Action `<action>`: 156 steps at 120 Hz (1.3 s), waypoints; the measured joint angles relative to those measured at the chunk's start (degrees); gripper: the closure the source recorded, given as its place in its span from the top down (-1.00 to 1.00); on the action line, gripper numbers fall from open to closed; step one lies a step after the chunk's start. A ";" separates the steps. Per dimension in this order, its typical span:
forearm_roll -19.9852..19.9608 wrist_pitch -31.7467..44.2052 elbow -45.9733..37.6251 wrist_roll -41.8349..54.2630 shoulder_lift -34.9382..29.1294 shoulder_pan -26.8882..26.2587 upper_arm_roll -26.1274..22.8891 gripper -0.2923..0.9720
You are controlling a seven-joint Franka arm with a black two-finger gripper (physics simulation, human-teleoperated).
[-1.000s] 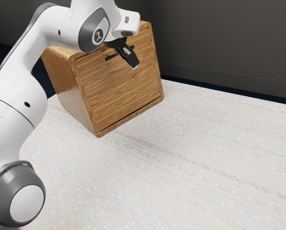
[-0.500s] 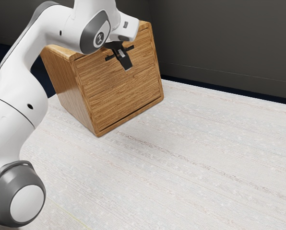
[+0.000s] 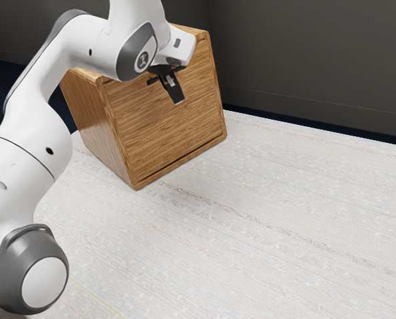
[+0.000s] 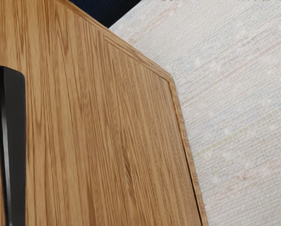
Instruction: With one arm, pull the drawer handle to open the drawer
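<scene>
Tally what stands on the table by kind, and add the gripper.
Wooden drawer cabinet: 1
Black drawer handle: 1
Black gripper: 1
Total: 3

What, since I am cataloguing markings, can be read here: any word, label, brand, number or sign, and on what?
No readable text anywhere.
Small dark emblem on the arm's grey joint cap: too small to read.
The drawer front, handle and table: no markings.
</scene>
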 joint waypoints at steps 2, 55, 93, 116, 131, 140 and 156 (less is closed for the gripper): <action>-0.02 0.00 -0.01 0.05 -0.03 -0.07 0.03 0.51; -0.47 0.03 -0.10 0.96 -0.13 -2.47 -0.06 0.35; -0.50 0.04 -0.07 1.18 -0.02 -3.95 0.01 0.33; -0.57 0.05 -0.04 1.26 -0.02 -5.58 0.09 0.34; -0.65 0.13 -0.04 1.26 -0.13 -7.12 0.59 0.08; -0.58 0.21 -0.03 1.20 -0.24 -7.63 0.98 -0.01; -0.46 0.39 0.03 1.11 -0.31 -8.02 1.20 -0.11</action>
